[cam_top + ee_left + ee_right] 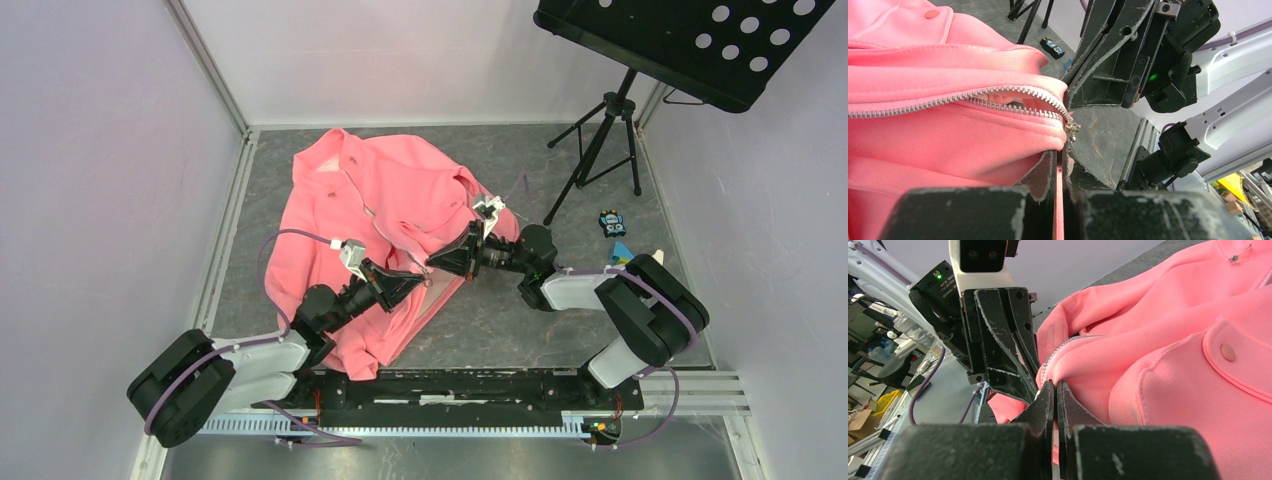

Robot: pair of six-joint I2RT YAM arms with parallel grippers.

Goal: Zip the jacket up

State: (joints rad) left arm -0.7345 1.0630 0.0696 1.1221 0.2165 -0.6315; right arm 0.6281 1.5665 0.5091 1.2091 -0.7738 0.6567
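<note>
Left gripper [1058, 156] is clamping the hem of the jacket [948, 145], with the zipper slider [1071, 128] sitting just above its fingertips. Right gripper [1054, 390], meeting it tip to tip, is pinching the fabric edge.

A black music stand [690, 40] with a perforated desk stands at the far right, its desk reaching out over the corner and its tripod legs [598, 160] spread on the grey marbled table [500, 325]. Nearer than the tripod on the right lies a small blue-and-black toy [612, 222], with a small light-blue piece [622, 252] just beyond it toward the near side and a pale cream bit [657, 256] beside that, too small to make out. Plain white walls [100, 150] close the table on the left, far and right sides, and a metal rail [460, 400] runs along the near edge.
</note>
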